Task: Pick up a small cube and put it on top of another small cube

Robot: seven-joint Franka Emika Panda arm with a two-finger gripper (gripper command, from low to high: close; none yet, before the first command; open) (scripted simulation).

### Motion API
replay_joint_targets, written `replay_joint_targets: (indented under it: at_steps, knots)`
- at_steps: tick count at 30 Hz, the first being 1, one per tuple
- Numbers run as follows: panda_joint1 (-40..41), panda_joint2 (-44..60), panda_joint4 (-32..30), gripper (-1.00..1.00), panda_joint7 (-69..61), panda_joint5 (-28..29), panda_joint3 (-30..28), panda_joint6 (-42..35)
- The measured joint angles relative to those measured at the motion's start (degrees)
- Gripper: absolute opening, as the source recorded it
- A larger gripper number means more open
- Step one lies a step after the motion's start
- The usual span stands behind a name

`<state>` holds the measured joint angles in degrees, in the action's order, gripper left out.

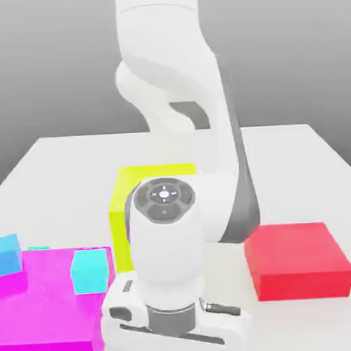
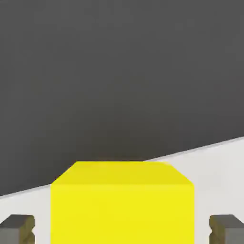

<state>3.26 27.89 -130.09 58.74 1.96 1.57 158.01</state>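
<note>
In the hand view the small yellow cube (image 2: 122,205) rests on the white table between the two fingers of my gripper (image 2: 122,229). One dark fingertip (image 2: 17,229) stands on either side of it, each with a narrow gap to the cube's face, so the gripper is open around it. In the exterior view the arm's hand (image 1: 175,327) hangs low at the front centre, and its fingers run off the picture's lower edge. The other small cube (image 1: 89,271), turquoise, sits on top of a large magenta block (image 1: 41,316) at the exterior view's left.
A tall yellow-green block (image 1: 133,202) stands right behind the hand. A flat red block (image 1: 299,260) lies at the exterior view's right. A sky-blue small cube (image 1: 6,254) sits at the far left edge, by the magenta block. The table's edge (image 2: 209,145) runs just beyond the yellow cube.
</note>
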Motion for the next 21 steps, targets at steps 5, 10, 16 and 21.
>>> replay_joint_targets:
  at_steps: [5, 10, 16, 21]
  knots:
    - [0.07, -1.07, -0.22, -1.00, -0.05, -0.09, 0.08, -0.87]
    - [0.97, -10.72, -2.94, -1.00, 0.31, -0.78, -0.51, -7.81]
    - [4.72, -23.09, -8.97, -1.00, 4.15, -0.77, -4.34, -14.18]
    - [9.18, -33.48, -14.11, -1.00, 7.71, -0.48, -6.11, -19.39]
